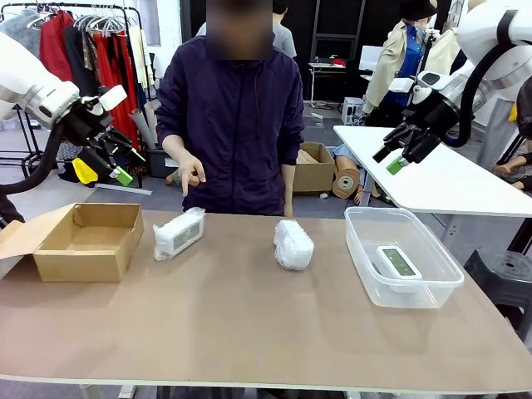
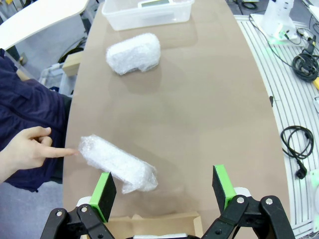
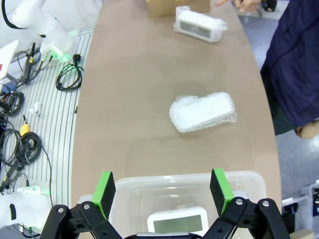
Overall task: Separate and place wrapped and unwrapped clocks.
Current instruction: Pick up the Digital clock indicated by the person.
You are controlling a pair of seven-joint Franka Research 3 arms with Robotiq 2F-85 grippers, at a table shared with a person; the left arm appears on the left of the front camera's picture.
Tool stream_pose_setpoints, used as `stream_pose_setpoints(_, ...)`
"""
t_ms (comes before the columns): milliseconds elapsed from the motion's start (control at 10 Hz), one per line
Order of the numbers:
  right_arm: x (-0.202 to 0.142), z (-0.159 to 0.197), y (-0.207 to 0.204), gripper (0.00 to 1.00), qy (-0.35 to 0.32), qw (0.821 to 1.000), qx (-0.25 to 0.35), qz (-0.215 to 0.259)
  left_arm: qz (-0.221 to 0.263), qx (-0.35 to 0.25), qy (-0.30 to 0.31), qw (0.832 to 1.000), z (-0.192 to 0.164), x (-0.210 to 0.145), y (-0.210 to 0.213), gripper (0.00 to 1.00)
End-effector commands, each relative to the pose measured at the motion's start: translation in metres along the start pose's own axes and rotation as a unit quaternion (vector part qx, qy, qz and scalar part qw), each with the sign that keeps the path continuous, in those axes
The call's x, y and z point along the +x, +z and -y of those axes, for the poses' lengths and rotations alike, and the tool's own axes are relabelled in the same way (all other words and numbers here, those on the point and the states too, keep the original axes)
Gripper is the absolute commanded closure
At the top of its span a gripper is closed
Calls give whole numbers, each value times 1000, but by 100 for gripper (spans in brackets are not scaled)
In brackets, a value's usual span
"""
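The bare clock [image 1: 398, 263] already lies screen-up inside the clear tub [image 1: 362, 249] near the table's right end, so the unwrapped half of the sorting looks done. The wrapped half is not. The boxy bundle [image 1: 179, 233] lies on the open table [image 1: 249, 332] toward the far edge, just right of the cardboard box [image 1: 79, 259]. The rounded bundle [image 1: 293, 244] lies near the middle, well apart from both containers. The box stands at the left end with its flaps open and looks empty in the front view; it is probably where both bundles belong.

The left gripper [image 1: 129, 165] hangs above the box end with its jaws spread and nothing between them. The right gripper [image 1: 388, 160] hovers over the tub end, likewise released and empty. The person's hand [image 1: 191, 173] at the far edge points a finger at the boxy bundle, which suggests it goes first.

The tabletop is plain matte brown. Beyond it are a white table [image 1: 449, 179] at the right, a rack of clothes [image 1: 75, 41] at the far left and cartons on the floor. Cables [image 2: 299, 154] lie on the ribbed flooring by the near edge.
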State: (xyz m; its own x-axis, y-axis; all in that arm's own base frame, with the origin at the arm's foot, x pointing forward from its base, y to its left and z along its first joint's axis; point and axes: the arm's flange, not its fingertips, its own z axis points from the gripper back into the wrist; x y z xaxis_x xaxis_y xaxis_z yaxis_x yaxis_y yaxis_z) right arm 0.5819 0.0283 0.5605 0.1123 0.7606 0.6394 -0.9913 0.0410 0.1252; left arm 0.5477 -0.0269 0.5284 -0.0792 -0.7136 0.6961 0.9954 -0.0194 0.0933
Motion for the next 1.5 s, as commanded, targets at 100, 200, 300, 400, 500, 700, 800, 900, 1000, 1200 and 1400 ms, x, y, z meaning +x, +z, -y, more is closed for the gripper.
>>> stream_pose_setpoints(100,1,-3,1,0,3,1000,1,-9,-2,3,-1,1000,1,1,1,0)
stream_pose_setpoints(200,1,-3,1,0,3,1000,1,-9,-2,3,-1,1000,1,1,1,0)
stream_pose_setpoints(300,1,-3,1,0,3,1000,1,-9,-2,3,-1,1000,1,1,1,0)
stream_pose_setpoints(400,1,-3,1,0,3,1000,1,-9,-2,3,-1,1000,1,1,1,0)
stream_pose_setpoints(500,1,-3,1,0,3,1000,1,-9,-2,3,-1,1000,1,1,1,0)
stream_pose_setpoints(700,1,-3,1,0,3,1000,1,-9,-29,10,25,999,8,14,1,0)
stream_pose_setpoints(800,1,-3,1,0,3,1000,1,-9,-60,17,48,997,7,24,4,0)
stream_pose_setpoints(900,1,-3,1,0,3,1000,1,-9,-91,34,65,993,9,35,2,0)
stream_pose_setpoints(1000,1,-3,1,0,3,1000,1,-9,-122,61,90,987,11,50,-2,0)
stream_pose_setpoints(1200,1,-3,1,0,3,1000,1,-9,-182,112,154,965,7,72,-17,0)
stream_pose_setpoints(1400,1,-3,1,0,3,1000,1,-9,-242,153,157,945,-6,79,-47,0)
